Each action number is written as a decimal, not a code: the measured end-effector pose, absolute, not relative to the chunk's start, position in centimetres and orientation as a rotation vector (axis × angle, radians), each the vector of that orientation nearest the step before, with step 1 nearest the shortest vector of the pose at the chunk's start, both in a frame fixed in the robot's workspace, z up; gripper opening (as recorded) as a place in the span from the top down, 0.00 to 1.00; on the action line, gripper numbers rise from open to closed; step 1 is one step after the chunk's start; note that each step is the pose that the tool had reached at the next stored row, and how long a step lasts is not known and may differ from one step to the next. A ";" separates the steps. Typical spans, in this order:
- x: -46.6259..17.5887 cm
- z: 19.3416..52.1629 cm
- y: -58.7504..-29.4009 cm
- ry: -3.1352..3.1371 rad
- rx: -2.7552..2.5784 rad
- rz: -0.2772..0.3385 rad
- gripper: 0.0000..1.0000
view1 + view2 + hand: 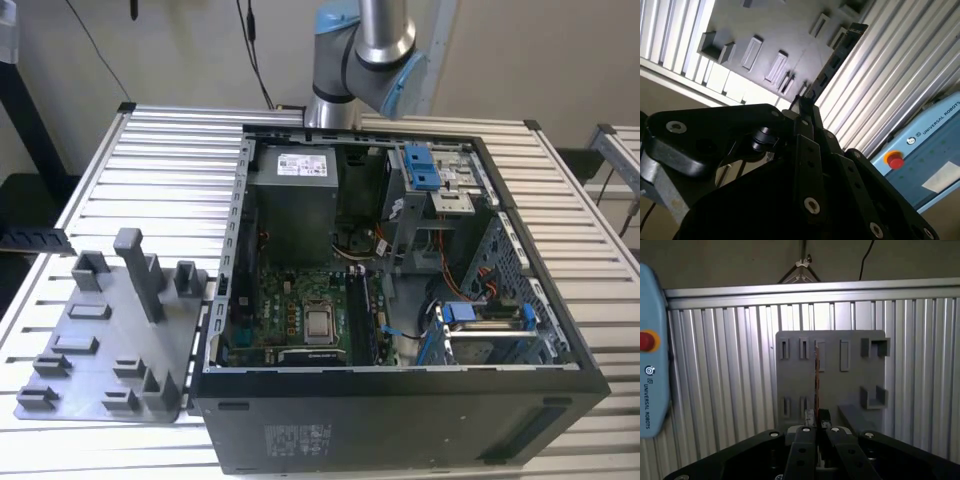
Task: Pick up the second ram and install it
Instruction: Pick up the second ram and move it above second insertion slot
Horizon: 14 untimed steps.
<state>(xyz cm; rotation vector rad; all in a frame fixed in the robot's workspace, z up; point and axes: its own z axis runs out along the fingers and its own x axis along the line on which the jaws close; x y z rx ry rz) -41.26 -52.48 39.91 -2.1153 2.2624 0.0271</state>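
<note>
Pinching the second ram (816,375) by one short end, the gripper (816,416) has its fingers (826,418) drawn narrow, one against each flat face. The thin card juts straight out from the tips and appears edge-on in the first wrist view. That hold looks deliberate: clamping the faces leaves the long edges free, as a stick needs if it is to enter a slot edgewise. In the second wrist view the ram (837,55) runs as a dark strip from the gripper (804,102) out past the grey tray (790,30). It seems to hang in the air over the tray and the ribbed table (900,75), not in any pocket, though I cannot tell how high. The tray's pockets and posts were presumably made to stand parts up for such a grip. In the exterior view the tray (100,340) lies just beside the open computer case (400,420), on the exterior view's left, which keeps it near the motherboard (290,300) and its silver processor (320,325). I judge the ram picked up but not yet installed.
</note>
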 end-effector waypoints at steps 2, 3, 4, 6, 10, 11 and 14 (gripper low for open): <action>-41.3 40.1 -52.5 2.262 -2.115 0.027 0.86; -41.3 40.1 -52.5 2.262 -2.115 0.027 0.86; -41.3 40.1 -52.5 2.262 -2.115 0.027 0.86; -41.2 40.1 -52.5 2.262 -2.115 0.027 0.86; -40.9 40.1 -52.5 2.262 -2.116 0.027 0.86; -40.7 40.1 -52.5 2.262 -2.116 0.027 0.86; -39.9 40.1 -52.5 2.263 -2.116 0.028 0.86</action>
